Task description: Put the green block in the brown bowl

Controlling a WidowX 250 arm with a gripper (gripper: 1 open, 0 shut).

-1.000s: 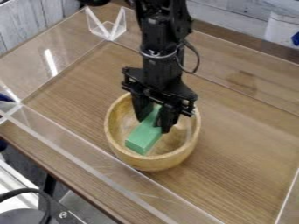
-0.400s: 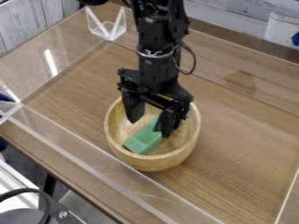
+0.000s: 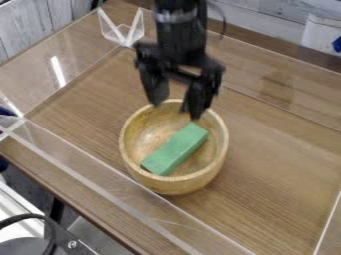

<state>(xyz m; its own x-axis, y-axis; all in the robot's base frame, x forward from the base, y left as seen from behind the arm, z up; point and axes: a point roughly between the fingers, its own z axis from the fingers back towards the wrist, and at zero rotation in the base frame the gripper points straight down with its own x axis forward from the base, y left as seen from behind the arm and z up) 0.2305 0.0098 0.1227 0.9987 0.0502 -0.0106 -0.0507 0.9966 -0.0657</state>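
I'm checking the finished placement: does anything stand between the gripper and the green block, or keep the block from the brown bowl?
Nothing visible stands between the open gripper and the green block. Nothing keeps the block from the brown bowl either: it already lies inside.

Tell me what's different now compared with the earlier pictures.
The end effector has let go of the green block and moved up, away from the brown bowl. The block now lies in the bowl. The bowl stayed where it was on the table.
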